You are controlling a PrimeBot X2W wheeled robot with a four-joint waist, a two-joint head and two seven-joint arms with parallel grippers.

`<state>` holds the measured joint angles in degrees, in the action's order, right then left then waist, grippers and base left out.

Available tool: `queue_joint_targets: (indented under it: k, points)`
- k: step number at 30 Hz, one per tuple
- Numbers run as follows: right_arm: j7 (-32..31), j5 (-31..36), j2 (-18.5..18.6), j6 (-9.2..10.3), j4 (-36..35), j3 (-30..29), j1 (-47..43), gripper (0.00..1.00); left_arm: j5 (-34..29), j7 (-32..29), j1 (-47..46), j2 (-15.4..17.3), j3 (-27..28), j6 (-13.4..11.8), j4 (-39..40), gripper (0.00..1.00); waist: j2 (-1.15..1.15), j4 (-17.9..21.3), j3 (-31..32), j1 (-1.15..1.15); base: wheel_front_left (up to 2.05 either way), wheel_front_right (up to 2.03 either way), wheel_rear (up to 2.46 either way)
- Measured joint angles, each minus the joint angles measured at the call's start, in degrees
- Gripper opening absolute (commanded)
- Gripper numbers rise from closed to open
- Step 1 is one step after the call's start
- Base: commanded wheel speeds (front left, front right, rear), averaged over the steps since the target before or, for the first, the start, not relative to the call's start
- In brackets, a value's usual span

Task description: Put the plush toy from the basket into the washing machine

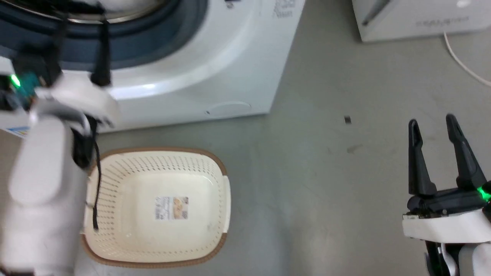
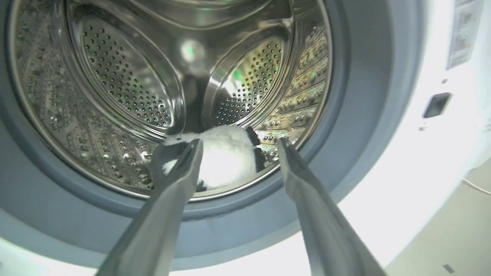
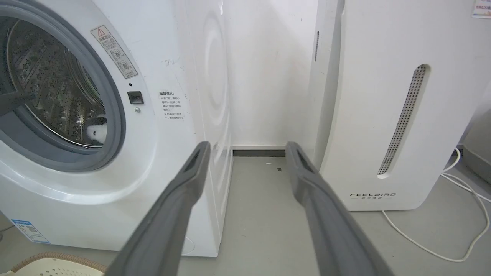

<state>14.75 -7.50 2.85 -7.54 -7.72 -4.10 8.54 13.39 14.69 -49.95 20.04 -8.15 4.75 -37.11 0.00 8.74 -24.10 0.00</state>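
The white and black plush toy (image 2: 226, 159) lies at the bottom of the washing machine's steel drum (image 2: 122, 84); a small part of the plush toy (image 3: 96, 132) also shows through the porthole in the right wrist view. My left gripper (image 2: 239, 142) is open at the grey gasket, its fingers pointing into the drum with the toy beyond them, apart from both. From the head, the left gripper (image 1: 82, 23) reaches up into the porthole of the washing machine (image 1: 199, 76). The cream basket (image 1: 115, 180) sits on the floor in front, holding nothing but its label. My right gripper (image 1: 435, 122) hangs open over the floor at the right.
A white FEELBIRD appliance (image 3: 383, 115) stands right of the washer, with a narrow floor gap (image 3: 261, 191) between them. A white cable (image 3: 441, 245) trails on the floor by it. A corner of the basket (image 3: 53, 266) shows below the washer front.
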Motion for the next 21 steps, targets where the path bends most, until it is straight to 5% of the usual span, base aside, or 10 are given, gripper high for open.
queue_joint_targets:
  k: [11, 21]
  points:
    - [0.00, 0.67, 0.00, 0.00, 1.86, -0.54, -5.16, 1.00, 0.76, 0.00, 30.44, -7.48, 4.28, -2.67, 22.29, 1.00, 0.00, -5.60, 11.20, -0.01, 0.00, 0.00, 0.00]
    - [0.00, 1.08, 0.01, 0.00, 3.68, 0.42, -8.47, 1.00, -2.24, 0.00, 43.64, -12.36, 6.50, -4.60, 30.92, 1.00, 0.00, -7.40, 17.14, -0.01, 0.00, 0.00, 0.00]
